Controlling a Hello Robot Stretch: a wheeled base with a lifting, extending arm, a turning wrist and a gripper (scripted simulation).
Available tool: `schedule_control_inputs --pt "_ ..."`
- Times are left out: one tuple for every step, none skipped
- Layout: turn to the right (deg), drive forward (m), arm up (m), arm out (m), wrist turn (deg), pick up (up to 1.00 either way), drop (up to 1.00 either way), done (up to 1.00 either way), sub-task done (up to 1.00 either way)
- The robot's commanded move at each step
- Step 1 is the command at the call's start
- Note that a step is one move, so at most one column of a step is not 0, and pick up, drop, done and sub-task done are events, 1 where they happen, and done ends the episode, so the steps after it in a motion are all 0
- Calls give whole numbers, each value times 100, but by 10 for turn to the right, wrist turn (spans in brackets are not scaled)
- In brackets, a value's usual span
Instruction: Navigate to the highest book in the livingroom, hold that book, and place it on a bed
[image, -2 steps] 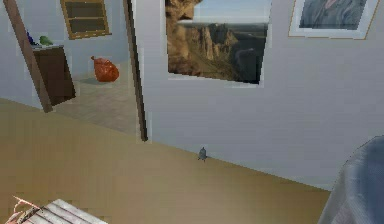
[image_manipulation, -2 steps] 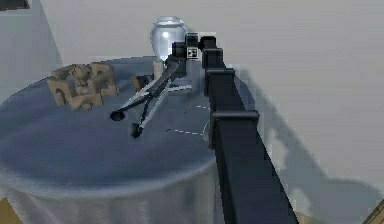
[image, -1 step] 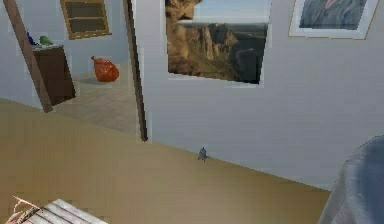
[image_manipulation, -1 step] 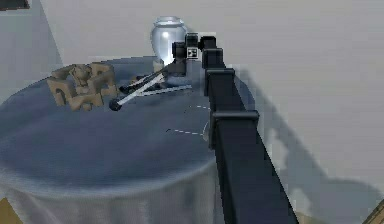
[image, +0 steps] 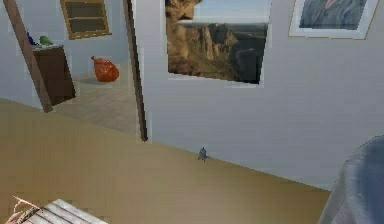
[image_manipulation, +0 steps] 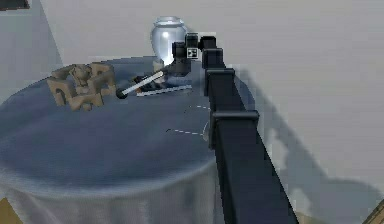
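Observation:
In the arm side view my arm rises over a round table draped in a blue-grey cloth. The gripper points toward the view's left, low above the tabletop. A thin flat pale thing, perhaps a book, lies on the cloth at or behind the fingers. I cannot tell whether the gripper holds anything. A glass jar stands at the table's far edge, close to the gripper's body.
A brown carved ornament sits on the table's left part. In the forward view a wall with a landscape painting faces me. A doorway on the left shows an orange pot and a dark cabinet. The table's edge shows at bottom right.

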Motion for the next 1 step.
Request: schedule_control_inputs --pt "0 0 -2 0 0 0 0 0 0"
